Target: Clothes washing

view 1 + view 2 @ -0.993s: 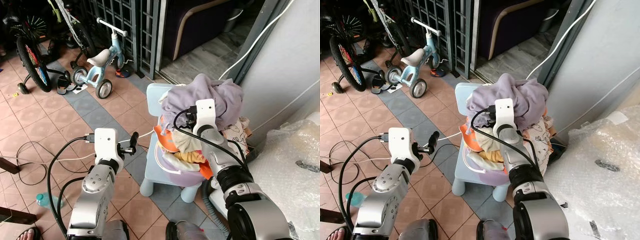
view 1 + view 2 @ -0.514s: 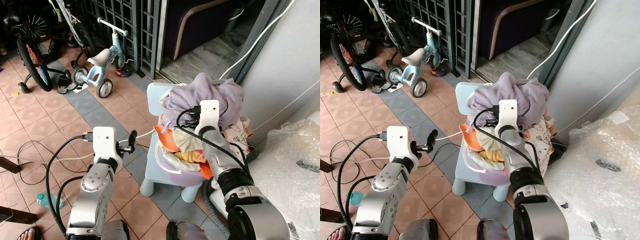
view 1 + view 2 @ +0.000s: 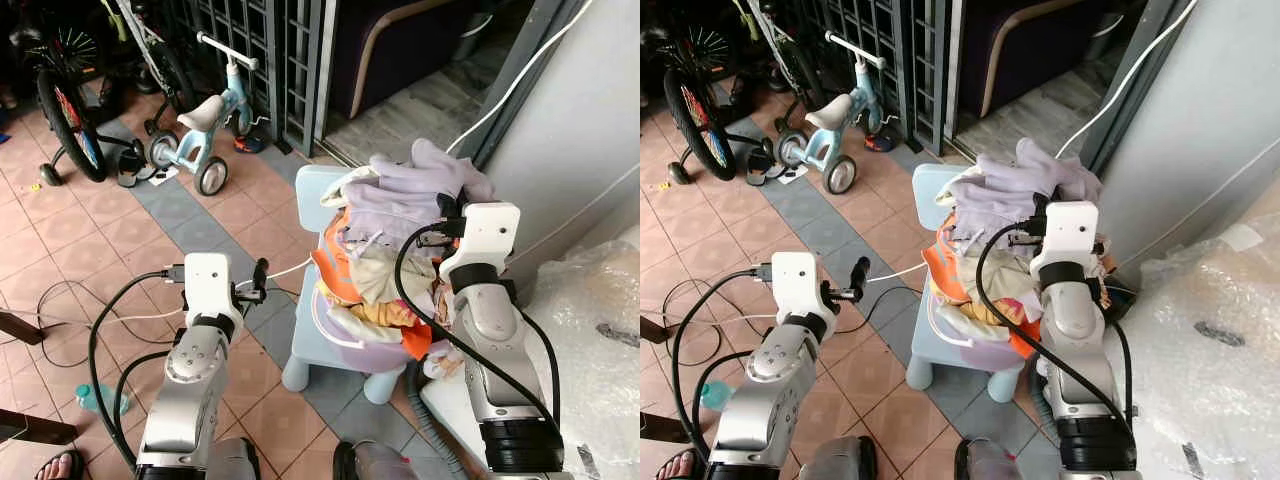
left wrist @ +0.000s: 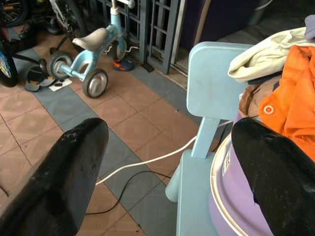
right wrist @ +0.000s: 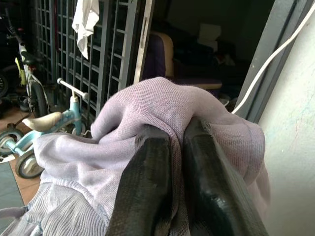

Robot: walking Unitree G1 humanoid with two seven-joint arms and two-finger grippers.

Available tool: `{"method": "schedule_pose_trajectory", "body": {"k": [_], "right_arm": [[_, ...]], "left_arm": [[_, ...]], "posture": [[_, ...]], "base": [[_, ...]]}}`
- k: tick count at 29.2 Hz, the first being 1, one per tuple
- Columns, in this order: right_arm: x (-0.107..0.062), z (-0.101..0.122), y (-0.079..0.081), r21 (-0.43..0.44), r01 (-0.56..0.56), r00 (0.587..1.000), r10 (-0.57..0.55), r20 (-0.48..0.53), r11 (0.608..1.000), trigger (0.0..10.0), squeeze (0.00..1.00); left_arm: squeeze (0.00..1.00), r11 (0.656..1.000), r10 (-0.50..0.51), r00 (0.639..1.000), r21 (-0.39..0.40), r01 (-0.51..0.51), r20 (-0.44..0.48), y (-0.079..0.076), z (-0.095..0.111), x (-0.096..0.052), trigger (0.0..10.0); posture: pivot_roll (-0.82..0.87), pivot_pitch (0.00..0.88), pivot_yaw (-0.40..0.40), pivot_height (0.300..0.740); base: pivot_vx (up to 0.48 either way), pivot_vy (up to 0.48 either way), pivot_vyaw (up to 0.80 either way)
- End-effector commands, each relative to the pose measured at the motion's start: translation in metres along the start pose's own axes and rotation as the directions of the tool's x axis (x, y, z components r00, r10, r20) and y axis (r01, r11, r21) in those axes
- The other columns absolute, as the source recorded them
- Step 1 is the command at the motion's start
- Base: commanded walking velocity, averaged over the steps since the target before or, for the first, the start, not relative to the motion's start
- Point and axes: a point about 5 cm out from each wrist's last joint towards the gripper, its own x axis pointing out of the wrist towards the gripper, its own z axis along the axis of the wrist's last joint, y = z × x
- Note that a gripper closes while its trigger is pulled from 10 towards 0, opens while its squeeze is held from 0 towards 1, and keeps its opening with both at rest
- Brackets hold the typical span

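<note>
On the small blue chair point(image 3: 318, 330), a purple tub point(image 3: 355, 345) is piled with clothes. The right claw point(image 5: 167, 162) pinches the soft lilac sweater point(image 3: 400, 195) on top, at twelve o'clock. It looks light and floppy. The left claw point(image 4: 172, 167) waits wide, at nine o'clock.

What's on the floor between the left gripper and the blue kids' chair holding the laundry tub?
In the left wrist view, between the open left gripper and the blue chair there is tiled floor crossed by a white cable and a thinner black cable.
</note>
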Motion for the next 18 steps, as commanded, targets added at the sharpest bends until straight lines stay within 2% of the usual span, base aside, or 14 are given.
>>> {"method": "schedule_pose_trajectory", "body": {"k": [1,5,6,7,9,18], "right_arm": [[-0.0016,0.003,-0.0016,-0.017,-0.002,1.0,0.002,0.003,1.0,0.0,0.0],[-0.001,-0.0028,-0.0053,-0.014,0.02,0.999,-0.02,-0.034,1.0,0.0,0.0],[-0.0004,-0.0037,-0.0053,-0.009,0.021,0.999,-0.022,-0.046,1.0,3.8,0.0],[0.0009,-0.005,-0.0045,-0.002,0.024,0.998,-0.024,-0.058,1.0,10.0,0.0],[0.0029,-0.0058,-0.0027,0.0,0.025,0.997,-0.025,-0.074,1.0,10.0,0.0],[0.0079,-0.0064,0.0019,0.02,0.03,0.995,-0.028,-0.096,0.999,10.0,0.0]], "left_arm": [[0.0,1.0,-0.005,1.0,0.007,0.005,-0.004,-0.0021,-0.0014,0.0022,10.0],[0.0,1.0,-0.004,1.0,0.005,0.004,-0.005,-0.0026,-0.001,0.0044,10.0],[0.0,1.0,-0.004,1.0,0.004,0.004,-0.003,-0.0027,-0.0006,0.0044,10.0],[0.0,1.0,-0.004,1.0,0.005,0.004,-0.003,-0.0022,-0.0006,0.0039,10.0],[0.0,1.0,-0.001,1.0,0.005,0.001,-0.004,-0.0008,-0.0006,0.0036,10.0],[0.0,1.0,0.01,1.0,-0.001,-0.01,-0.003,0.0022,0.0001,0.0043,10.0]], "posture": [[-0.02,0.076,-0.028,0.74],[-0.02,0.07,-0.032,0.74],[-0.01,0.07,-0.032,0.74],[-0.01,0.068,-0.03,0.74],[0.0,0.078,-0.031,0.74],[0.0,0.075,-0.022,0.74]], "base": [[0.0,0.0,0.0],[-0.208,0.0,0.0],[-0.266,0.0,0.0],[-0.262,0.0,0.0],[-0.262,0.0,-0.27],[-0.262,0.0,-0.77]]}}
